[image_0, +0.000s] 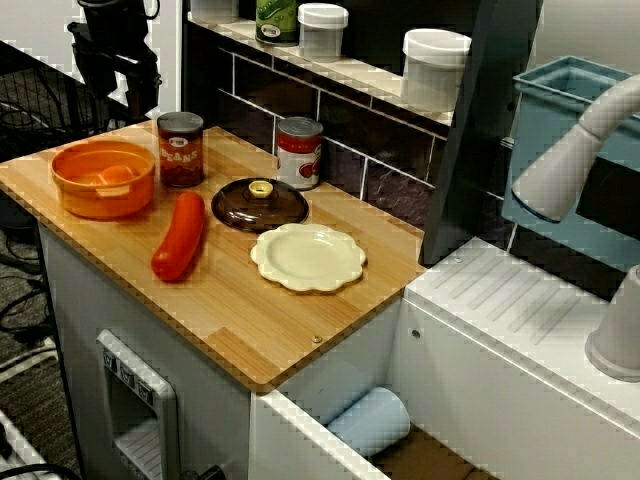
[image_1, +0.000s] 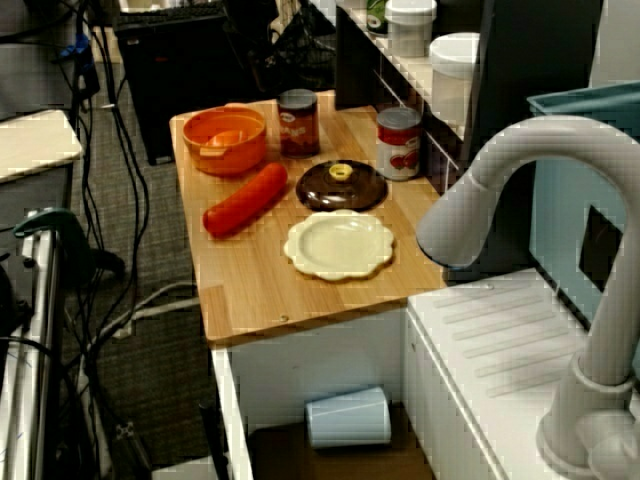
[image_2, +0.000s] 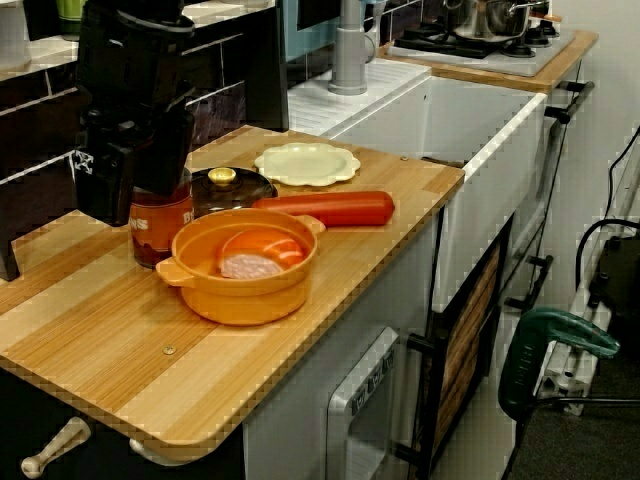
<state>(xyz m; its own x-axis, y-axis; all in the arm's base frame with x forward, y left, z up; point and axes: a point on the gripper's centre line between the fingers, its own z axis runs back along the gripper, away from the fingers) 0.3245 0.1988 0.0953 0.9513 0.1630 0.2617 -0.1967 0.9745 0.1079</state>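
Side view: end effector (image_2: 135, 195) hangs just over the can (image_2: 165, 230).
Can stands upright on the table (image_2: 120, 350) just beside the bowl (image_2: 245, 290), its top free; jaws are open.

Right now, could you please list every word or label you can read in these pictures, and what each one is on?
"BEANS": on the dark red can.
Red-and-white can: the label is too blurred to read.
Green-labelled jar at the back: the label is too blurred to read.
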